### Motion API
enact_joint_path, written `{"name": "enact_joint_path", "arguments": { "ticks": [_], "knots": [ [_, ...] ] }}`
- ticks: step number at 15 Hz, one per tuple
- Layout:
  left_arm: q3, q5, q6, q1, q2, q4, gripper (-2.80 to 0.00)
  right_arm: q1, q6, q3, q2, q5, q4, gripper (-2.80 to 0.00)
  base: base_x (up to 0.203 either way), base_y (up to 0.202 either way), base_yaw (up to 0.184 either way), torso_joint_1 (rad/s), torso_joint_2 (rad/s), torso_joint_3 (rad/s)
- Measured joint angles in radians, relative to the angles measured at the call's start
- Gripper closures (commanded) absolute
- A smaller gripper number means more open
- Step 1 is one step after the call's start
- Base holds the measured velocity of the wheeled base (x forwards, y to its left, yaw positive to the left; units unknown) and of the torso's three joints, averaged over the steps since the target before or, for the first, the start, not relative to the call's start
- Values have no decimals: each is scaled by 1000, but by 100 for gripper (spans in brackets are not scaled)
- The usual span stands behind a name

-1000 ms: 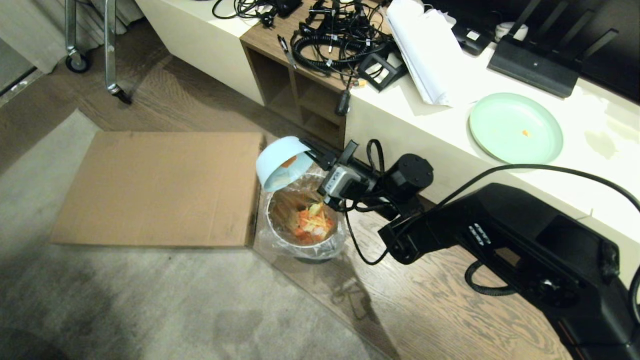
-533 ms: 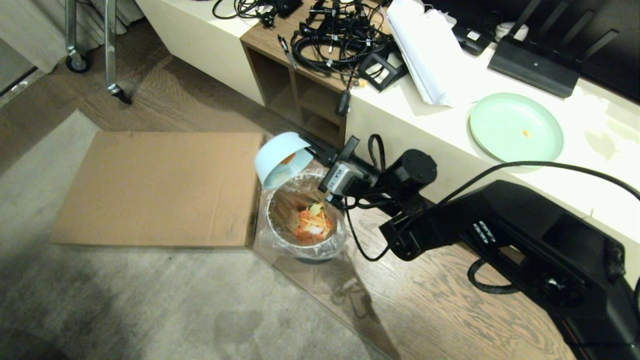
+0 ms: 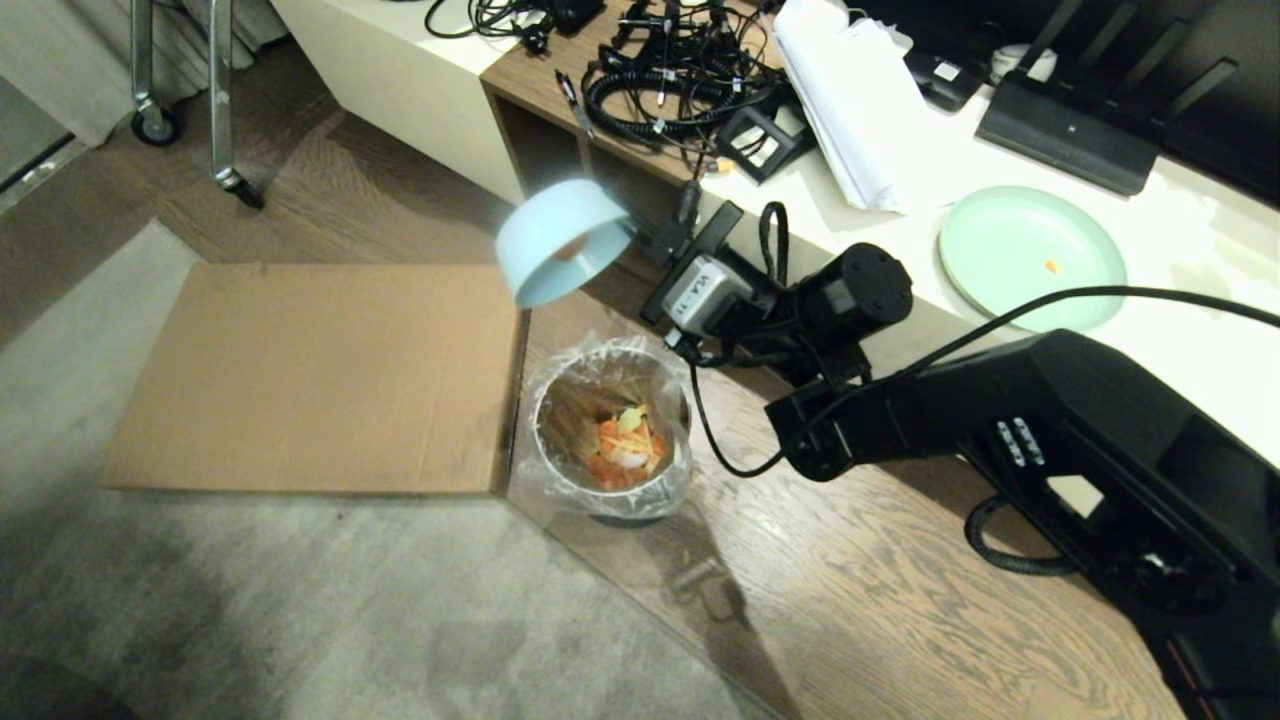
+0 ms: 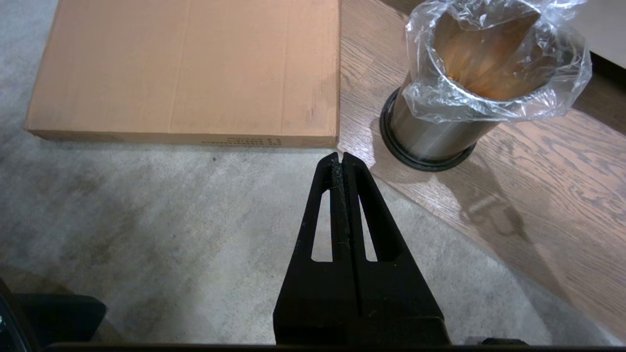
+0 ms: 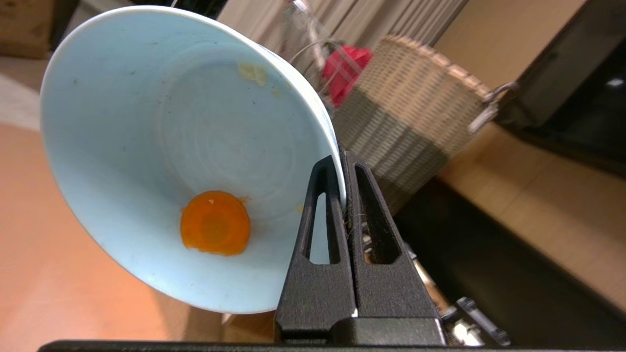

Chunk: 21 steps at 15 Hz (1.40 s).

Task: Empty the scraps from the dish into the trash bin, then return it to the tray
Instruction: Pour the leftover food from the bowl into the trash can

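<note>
One cardboard sheet [image 3: 315, 375] is lying flat on the floor beside the trash bin [image 3: 612, 432], which is holding the orange scraps [image 3: 622, 450]. Above the bin, the right gripper [image 3: 640, 235] is pinching the tipped bowl's [image 3: 560, 240] rim in its jaws; one carrot slice [image 5: 215, 223] is clinging inside. The left gripper's [image 4: 342, 159] jaws are pressing together over the carpet.

home living room: carpet [image 3: 250, 600], tv cabinet [image 3: 900, 300].
</note>
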Motion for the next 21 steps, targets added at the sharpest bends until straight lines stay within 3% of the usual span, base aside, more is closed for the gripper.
{"name": "enact_joint_path", "arguments": {
  "ticks": [4, 15, 18, 21],
  "knots": [
    [0, 0, 0, 0, 0, 0, 0, 35, 11, -29, -3, 2, 0, 0, 0, 0, 0, 0, 0, 0],
    [0, 0, 0, 0, 0, 0, 0, 37, 31, -21, -23, -14, 0, 0, 0, 0, 0, 0, 0, 0],
    [0, 0, 0, 0, 0, 0, 0, 38, 66, 22, -54, -99, 0, 0, 0, 0, 0, 0, 0, 0],
    [0, 0, 0, 0, 0, 0, 0, 38, 106, 192, -112, -225, 36, 0, 0, 0, 0, 0, 0, 0]
  ]
}}
